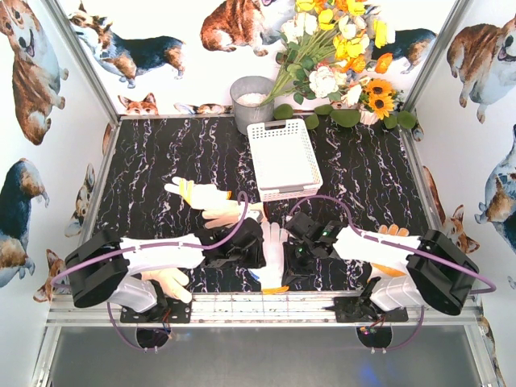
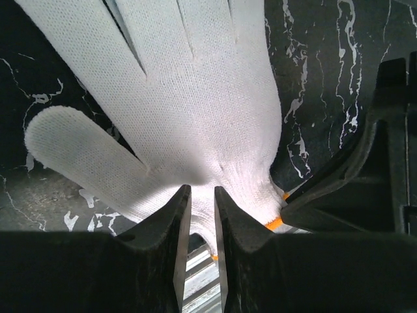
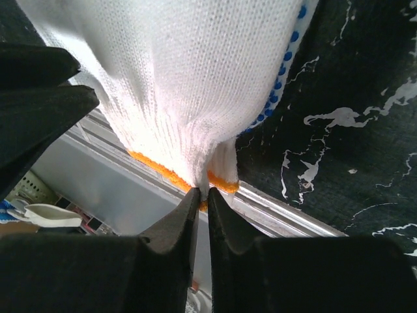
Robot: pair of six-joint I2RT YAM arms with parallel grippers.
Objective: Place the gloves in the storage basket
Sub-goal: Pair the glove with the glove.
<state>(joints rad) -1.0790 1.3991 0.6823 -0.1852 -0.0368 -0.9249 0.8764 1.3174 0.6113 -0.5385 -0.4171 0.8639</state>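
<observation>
A white knit glove [image 1: 275, 242] with an orange cuff lies palm down at the table's near edge, between my two grippers. Blue dots [image 3: 281, 78] show along its underside. My left gripper [image 2: 202, 190] has its jaws drawn nearly shut just over the glove, with nothing between the tips. My right gripper [image 3: 203, 191] pinches a fold of the same orange cuff [image 3: 163, 171]. From above, the left gripper [image 1: 263, 270] and the right gripper [image 1: 288, 272] flank the cuff. The white storage basket [image 1: 282, 187] stands just beyond. Two more gloves [image 1: 211, 201] lie to its left.
Another glove [image 1: 167, 280] lies under my left arm, and one with orange [image 1: 393, 232] lies under my right arm. A grey round bucket [image 1: 251, 101] and a flower bunch [image 1: 339, 56] stand at the back. The metal rail [image 1: 266, 305] runs along the near edge.
</observation>
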